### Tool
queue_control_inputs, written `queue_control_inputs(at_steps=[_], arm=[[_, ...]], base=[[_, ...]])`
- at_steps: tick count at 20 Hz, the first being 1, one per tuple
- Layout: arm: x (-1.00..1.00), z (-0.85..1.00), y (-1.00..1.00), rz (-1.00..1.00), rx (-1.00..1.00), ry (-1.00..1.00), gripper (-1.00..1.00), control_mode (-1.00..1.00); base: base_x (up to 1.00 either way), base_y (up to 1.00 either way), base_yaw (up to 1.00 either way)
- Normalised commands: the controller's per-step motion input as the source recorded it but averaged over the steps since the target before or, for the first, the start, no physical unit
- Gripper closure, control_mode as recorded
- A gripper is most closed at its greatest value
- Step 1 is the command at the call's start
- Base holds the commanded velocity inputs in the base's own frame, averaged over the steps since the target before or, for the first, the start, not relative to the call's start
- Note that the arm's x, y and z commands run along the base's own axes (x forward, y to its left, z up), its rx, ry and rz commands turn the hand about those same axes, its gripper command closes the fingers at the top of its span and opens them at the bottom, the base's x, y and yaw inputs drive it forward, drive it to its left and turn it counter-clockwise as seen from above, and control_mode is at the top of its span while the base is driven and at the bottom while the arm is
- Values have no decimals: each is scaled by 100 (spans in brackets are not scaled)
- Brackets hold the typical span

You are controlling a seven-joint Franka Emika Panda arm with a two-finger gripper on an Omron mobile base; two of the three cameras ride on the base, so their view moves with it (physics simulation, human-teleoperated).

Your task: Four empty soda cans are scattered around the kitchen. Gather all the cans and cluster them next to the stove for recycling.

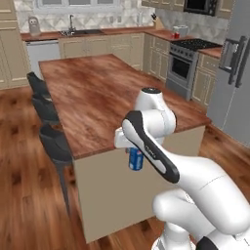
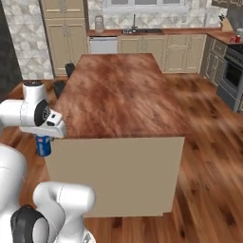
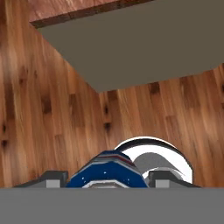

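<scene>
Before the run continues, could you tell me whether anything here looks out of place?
Nothing looks spilled or damaged. The blue soda can hangs in the gripper off the edge of the island, above the floor, far from the stove.

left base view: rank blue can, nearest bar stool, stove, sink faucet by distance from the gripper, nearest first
1. Blue soda can: clamped in the gripper, hanging beside the island's near end.
2. Nearest bar stool: on the island's left side.
3. Stove: far right, beyond the island.
4. Sink faucet: back wall counter, farthest.
</scene>
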Motion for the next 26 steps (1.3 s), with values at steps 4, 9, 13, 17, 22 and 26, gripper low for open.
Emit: queue_control_inputs(at_steps=[4,9,13,17,22,26], arm=[[0,0,0,0,0,0,100,100],[0,0,0,0,0,0,100,100],[0,0,0,0,0,0,100,100],[0,0,0,0,0,0,100,100],[0,0,0,0,0,0,100,100],[0,0,0,0,0,0,100,100]], base=[[-55,-99,-16],[-14,-100,-6],[3,-100,0],[14,-100,0],[19,-100,0],[48,-100,0]])
